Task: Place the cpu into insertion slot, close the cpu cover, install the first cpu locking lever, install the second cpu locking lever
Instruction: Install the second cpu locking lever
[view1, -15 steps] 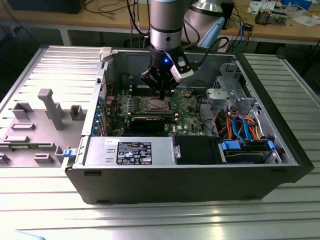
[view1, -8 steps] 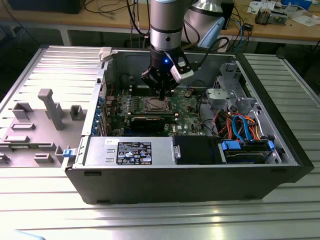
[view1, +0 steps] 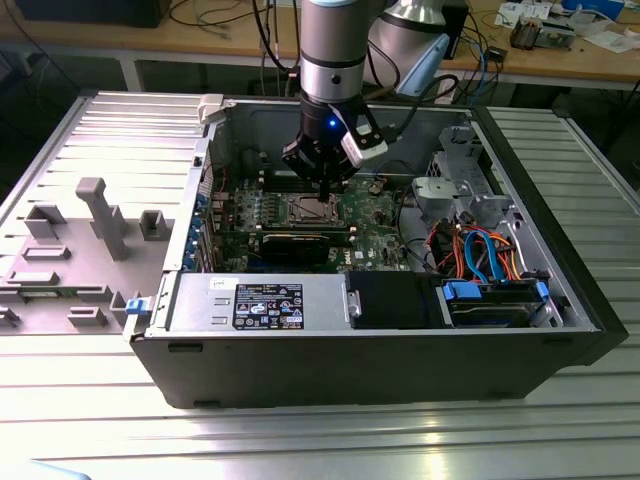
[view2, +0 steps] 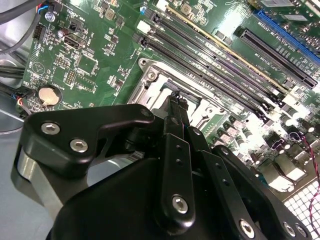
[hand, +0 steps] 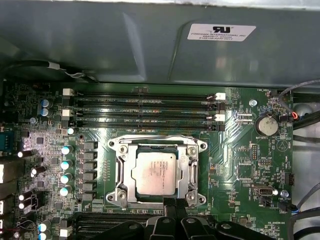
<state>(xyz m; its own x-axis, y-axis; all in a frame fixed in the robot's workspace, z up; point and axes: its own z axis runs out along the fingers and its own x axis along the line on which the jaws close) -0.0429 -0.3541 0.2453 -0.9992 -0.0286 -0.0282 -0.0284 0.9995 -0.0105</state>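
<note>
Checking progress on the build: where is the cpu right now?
In the first wrist view the cpu lies in the insertion slot, framed by the cpu cover, below the memory slots.

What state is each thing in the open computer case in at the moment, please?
cpu: seated flat in the slot.
slot: filled by the cpu.
cover: down, framing the cpu.
gripper: at the socket's edge.
case: lying with its side open.
</note>
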